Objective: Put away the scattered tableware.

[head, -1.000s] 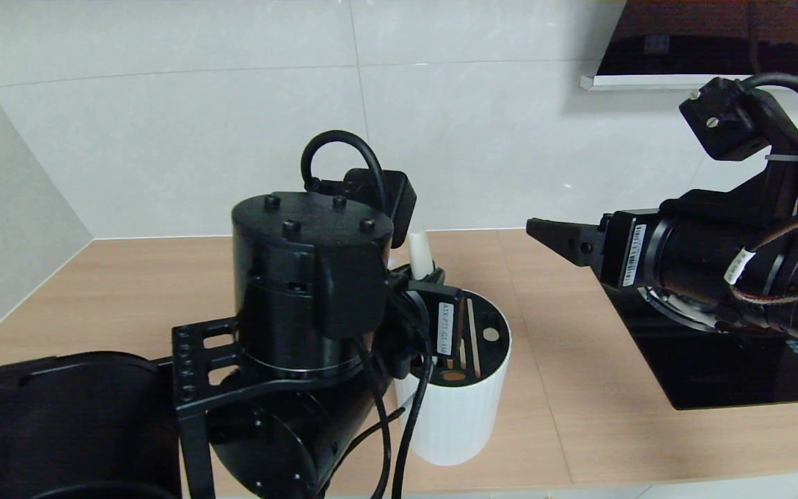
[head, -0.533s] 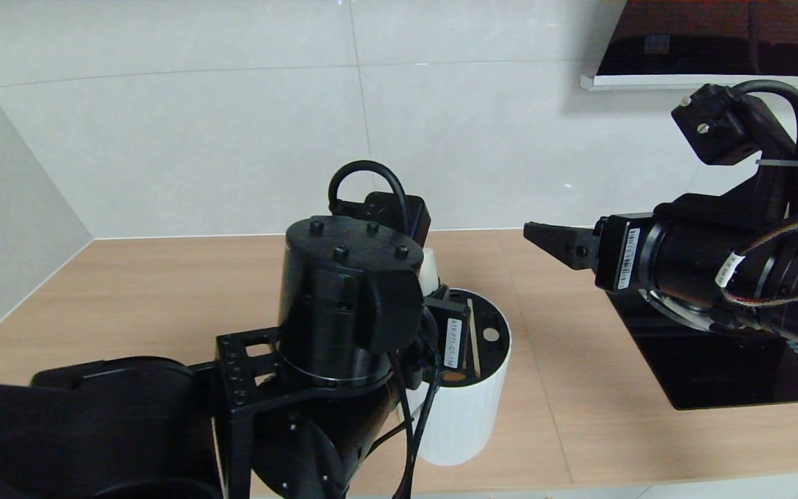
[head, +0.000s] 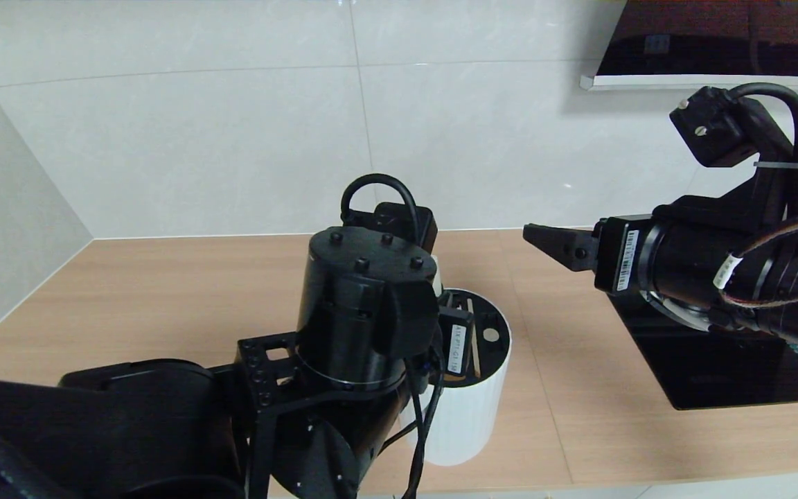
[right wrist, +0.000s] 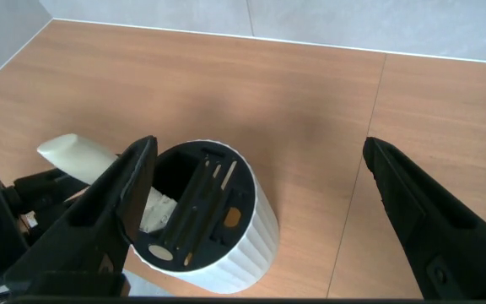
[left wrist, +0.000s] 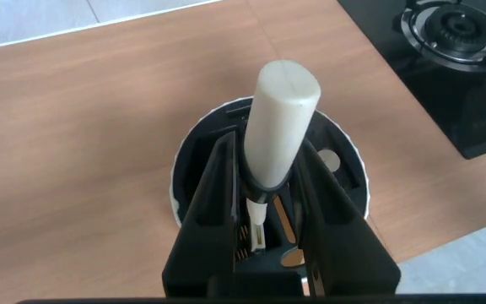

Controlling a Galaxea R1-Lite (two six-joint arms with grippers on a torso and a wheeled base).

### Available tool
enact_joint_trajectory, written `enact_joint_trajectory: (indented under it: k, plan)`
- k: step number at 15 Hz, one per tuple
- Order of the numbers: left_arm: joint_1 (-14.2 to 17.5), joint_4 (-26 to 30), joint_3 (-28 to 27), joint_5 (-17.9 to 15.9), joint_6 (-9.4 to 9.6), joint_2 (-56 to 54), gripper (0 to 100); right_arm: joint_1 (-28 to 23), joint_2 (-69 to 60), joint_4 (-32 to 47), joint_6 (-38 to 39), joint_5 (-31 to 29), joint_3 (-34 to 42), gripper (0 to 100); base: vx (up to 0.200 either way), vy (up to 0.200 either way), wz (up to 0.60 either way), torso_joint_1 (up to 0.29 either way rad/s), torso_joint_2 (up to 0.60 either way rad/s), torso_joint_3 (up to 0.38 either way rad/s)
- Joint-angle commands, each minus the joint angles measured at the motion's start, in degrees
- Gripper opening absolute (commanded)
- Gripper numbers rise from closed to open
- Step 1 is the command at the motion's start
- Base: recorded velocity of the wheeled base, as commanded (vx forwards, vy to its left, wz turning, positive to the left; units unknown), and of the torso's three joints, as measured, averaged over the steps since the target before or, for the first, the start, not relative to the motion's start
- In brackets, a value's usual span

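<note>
Cream-handled utensil [left wrist: 281, 110] clamped between the left gripper [left wrist: 267, 160] fingers, handle upright with a slight tilt, directly over the white ribbed holder [right wrist: 256, 232]. Its lower end goes down into the holder's black slotted top; which slot, cannot tell. Holder stands upright on the wooden counter [left wrist: 83, 127] near the front edge, left of the black cooktop [left wrist: 471, 101], not touching it. Thin wooden sticks [right wrist: 215, 179] sit in one long slot, a brown utensil end [right wrist: 231, 218] in another opening. Right gripper [right wrist: 260, 152] empty, jaws spread wide, held in the air to the right of the holder by the cooktop's left edge, apart from the left gripper. White tiled wall [head: 233, 138] behind the counter, dark range hood [head: 717, 41] at upper right.
</note>
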Motion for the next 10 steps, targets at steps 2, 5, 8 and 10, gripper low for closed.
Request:
enact_joint_trajectory:
  k: [2, 5, 8, 10]
  plan:
    - [0.01, -0.01, -0.34, 0.02, -0.46, -0.57, 100, 0.03, 0.06, -0.03, 0.0, 0.01, 0.02, 100, 0.0, 0.0, 0.0, 0.0, 0.0, 0.0]
    - [0.01, -0.01, -0.34, 0.02, -0.46, -0.83, 100, 0.03, 0.32, -0.03, 0.0, -0.08, 0.1, 100, 0.0, 0.0, 0.0, 0.0, 0.0, 0.0]
    - [0.01, -0.01, -0.34, 0.02, -0.46, -0.92, 100, 0.03, 0.32, -0.03, 0.0, -0.08, 0.1, 100, 0.0, 0.0, 0.0, 0.0, 0.0, 0.0]
    - [0.01, -0.19, -0.34, 0.02, -0.46, -1.09, 100, 0.03, 0.32, -0.03, 0.0, 0.01, 0.1, 100, 0.0, 0.0, 0.0, 0.0, 0.0, 0.0]
